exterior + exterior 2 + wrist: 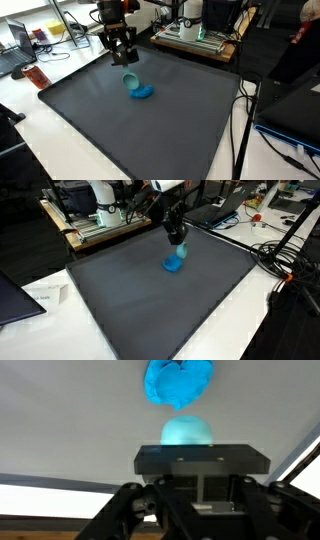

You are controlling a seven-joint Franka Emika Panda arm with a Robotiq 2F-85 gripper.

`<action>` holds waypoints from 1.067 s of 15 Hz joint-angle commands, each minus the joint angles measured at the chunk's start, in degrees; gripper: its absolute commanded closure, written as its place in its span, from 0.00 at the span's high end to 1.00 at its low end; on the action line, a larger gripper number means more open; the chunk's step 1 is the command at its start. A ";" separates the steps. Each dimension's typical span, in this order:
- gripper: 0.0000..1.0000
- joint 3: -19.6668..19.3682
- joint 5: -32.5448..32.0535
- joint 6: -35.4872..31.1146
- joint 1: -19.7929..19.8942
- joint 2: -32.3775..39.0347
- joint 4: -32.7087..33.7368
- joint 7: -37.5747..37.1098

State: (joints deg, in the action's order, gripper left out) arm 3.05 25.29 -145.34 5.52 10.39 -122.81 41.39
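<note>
Cup pinched above the grey mat

On the grey mat [120, 130], the gripper [124, 59] is clamped on a light-blue cup [129, 80] just above the blue cloth [142, 93] (thin hold): it could slip and roll off the mat.

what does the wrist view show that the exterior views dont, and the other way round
Only the wrist view: the gripper from close up, against a light blue object, with a crumpled blue lump just beyond.
Only the exterior views: the whole dark mat, the white table and cluttered benches behind.
Both: the object at the gripper and the blue lump beside it.
</note>
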 commanded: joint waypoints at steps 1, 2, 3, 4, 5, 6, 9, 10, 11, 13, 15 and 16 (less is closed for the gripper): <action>0.22 -1.38 -8.81 -3.54 -3.72 -0.58 -0.85 -15.66; 0.22 -1.07 -11.19 -3.98 -4.12 -0.25 -0.44 -19.97; 0.22 -1.22 -13.85 -2.85 -4.74 -0.21 0.02 -24.11; 0.22 -1.29 -15.80 -2.62 -5.33 -0.10 0.41 -27.74; 0.22 -1.37 -17.83 -1.16 -5.85 -0.10 0.96 -31.00; 0.22 -1.17 -18.79 -0.54 -6.16 0.01 1.39 -33.10; 0.47 0.30 -16.51 -1.60 -5.41 0.07 0.67 -30.12; 0.47 0.44 -16.50 -1.37 -5.52 0.07 0.86 -30.29; 0.47 0.47 -16.49 -1.26 -5.54 0.07 0.96 -30.33; 0.47 0.44 -16.49 -1.10 -5.53 0.07 1.03 -30.33; 0.47 0.44 -16.49 -1.06 -5.53 0.07 1.03 -30.33; 0.47 0.44 -16.49 -1.06 -5.53 0.07 1.03 -30.33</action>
State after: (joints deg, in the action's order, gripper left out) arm 3.36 8.96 -146.52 -0.11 10.47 -121.85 11.26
